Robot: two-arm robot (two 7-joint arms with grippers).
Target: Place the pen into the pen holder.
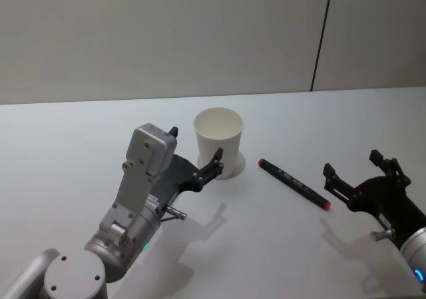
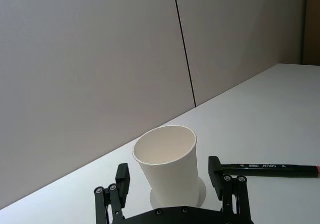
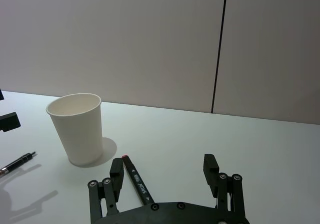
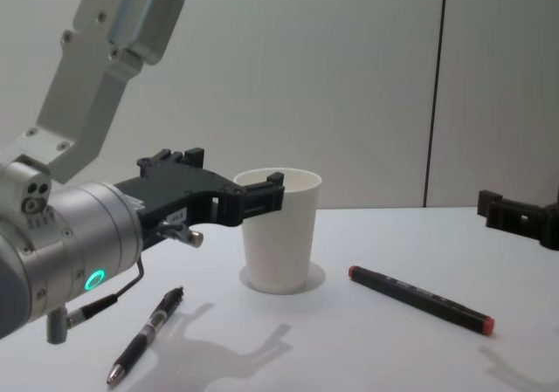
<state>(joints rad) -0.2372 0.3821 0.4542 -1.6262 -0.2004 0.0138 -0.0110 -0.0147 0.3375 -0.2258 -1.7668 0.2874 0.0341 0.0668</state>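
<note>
**Open fingers on both sides, pen lying on the bench**

On the white bench (image 1: 80,132), the pen holder (image 1: 219,139) stands upright near the middle, a plain white paper cup with its mouth open and nothing showing inside. To its right lies the marker pen (image 1: 293,182) – a black barrel with a red tip at each end – flat on the bench, slanting from close by the cup's base out toward the robot's right. It is near the cup but not touching it.

The left gripper (image 1: 195,147) reaches in from the robot's left at about rim height. Its fingers (image 2: 216,170) are spread wide and hold nothing. In the left wrist view the cup stands in line with the gap between them. Whether either finger touches the cup's wall cannot be told.

The right gripper (image 1: 353,164) sits low at the right, just beside the marker pen's nearer red end. Its fingers (image 3: 116,170) are also wide apart and empty. In the right wrist view the marker pen lies close to one finger, between the two.

A ballpoint pen (image 4: 144,335) – black with a silver tip – lies on the bench beneath the left arm, on the robot's left of the cup and well apart from the marker pen.
</note>
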